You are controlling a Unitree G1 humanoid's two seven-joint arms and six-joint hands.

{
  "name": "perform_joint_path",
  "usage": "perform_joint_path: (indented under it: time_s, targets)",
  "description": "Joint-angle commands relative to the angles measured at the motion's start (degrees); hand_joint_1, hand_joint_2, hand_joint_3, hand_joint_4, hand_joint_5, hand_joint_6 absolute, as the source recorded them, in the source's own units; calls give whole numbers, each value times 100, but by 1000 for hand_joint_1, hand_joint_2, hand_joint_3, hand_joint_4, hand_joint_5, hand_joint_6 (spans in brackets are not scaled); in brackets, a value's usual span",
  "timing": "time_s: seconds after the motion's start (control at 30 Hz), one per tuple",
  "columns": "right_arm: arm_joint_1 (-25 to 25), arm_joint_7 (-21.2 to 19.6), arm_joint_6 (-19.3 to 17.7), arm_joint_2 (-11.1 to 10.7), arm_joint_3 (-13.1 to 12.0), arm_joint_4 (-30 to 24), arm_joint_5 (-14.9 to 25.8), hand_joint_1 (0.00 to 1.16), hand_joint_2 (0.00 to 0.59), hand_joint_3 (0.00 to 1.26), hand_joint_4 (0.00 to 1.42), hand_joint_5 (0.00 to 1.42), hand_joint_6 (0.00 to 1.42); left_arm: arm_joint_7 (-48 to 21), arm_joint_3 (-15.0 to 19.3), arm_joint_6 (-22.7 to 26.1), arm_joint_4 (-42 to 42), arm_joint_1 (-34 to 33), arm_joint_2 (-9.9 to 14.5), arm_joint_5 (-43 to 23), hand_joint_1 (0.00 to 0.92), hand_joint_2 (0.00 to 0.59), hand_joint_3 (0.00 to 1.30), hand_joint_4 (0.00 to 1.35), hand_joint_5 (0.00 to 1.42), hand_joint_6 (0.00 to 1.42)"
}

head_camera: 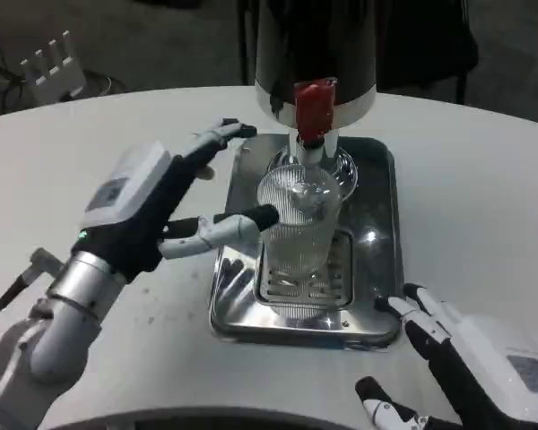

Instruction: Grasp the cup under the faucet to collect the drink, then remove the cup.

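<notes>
A round white table (63,152) was spread beneath a dark cylindrical drink dispenser (316,45) with a red faucet lever (312,107). A shiny rectangular metal tray (377,233) lay below it. The clear ribbed glass cup (298,219) stood on the tray's grate, under the faucet. The left hand (139,206) was seen left of the cup, fingers spread, one fingertip near its side. The right hand (466,367) was held near right, fingers apart, empty.
</notes>
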Motion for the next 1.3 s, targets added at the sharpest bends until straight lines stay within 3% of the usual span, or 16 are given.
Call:
perform_joint_path:
  time_s: [0.03,0.1,0.27,0.47,0.83,1.3]
  targets:
    - [-57,63,23,33,63,84,-53,329,446,124,0,50,72,-613,399,-218,-621,303,128,-785,50,105,261,233,304,440]
    - [-79,67,34,41,75,98,-65,329,446,124,0,49,70,-1105,586,-102,-900,324,101,-1411,5,108,286,264,341,486]
    - [-92,70,37,40,89,97,-85,329,446,125,1,42,67,-2131,861,385,-1391,153,66,-2507,0,106,317,318,405,564]
    - [-84,72,33,56,94,55,-129,329,446,125,1,40,66,-2914,1016,1028,-1657,-208,-1,-3080,0,100,326,297,419,568]
    - [88,10,-2,26,-26,-113,-37,329,446,125,1,40,66,-3617,828,1798,-1403,-1021,-357,-2924,0,96,318,270,382,468]
    - [213,11,-15,31,-51,-201,40,329,446,125,1,47,66,-3960,666,1830,-862,-1535,-717,-2679,0,95,318,270,370,426]
